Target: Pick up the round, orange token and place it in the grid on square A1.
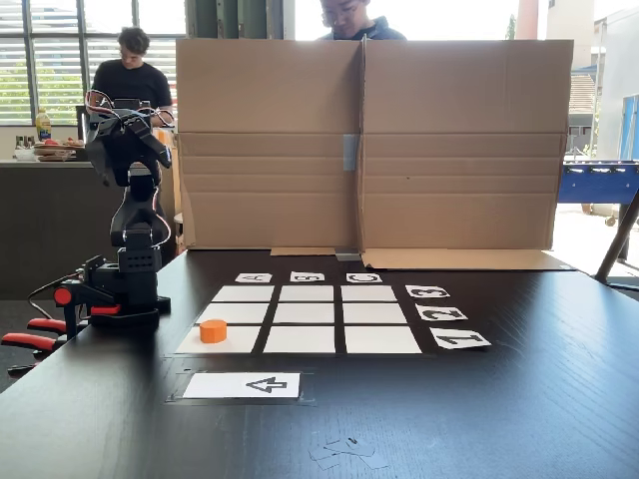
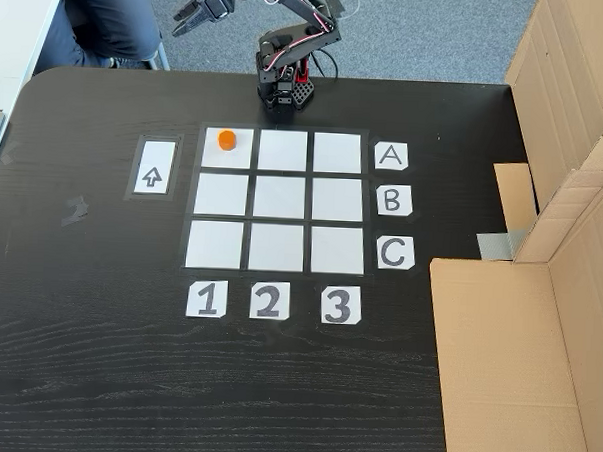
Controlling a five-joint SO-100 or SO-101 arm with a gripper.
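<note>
My bench point(image 2: 95, 377) is dark wood grain, and a white card with a black arrow point(image 2: 153, 167) lies flat on it. A tall folded cardboard screen point(image 1: 369, 140) stands along one bench edge, with two people point(image 1: 133, 68) behind it.

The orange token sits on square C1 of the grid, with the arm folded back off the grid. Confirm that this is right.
One detail is wrong: the square. In the fixed view from above, the orange token lies on square A1, where row A meets column 1, the corner cell beside the arrow card. The arm is indeed folded back off the grid.
</note>
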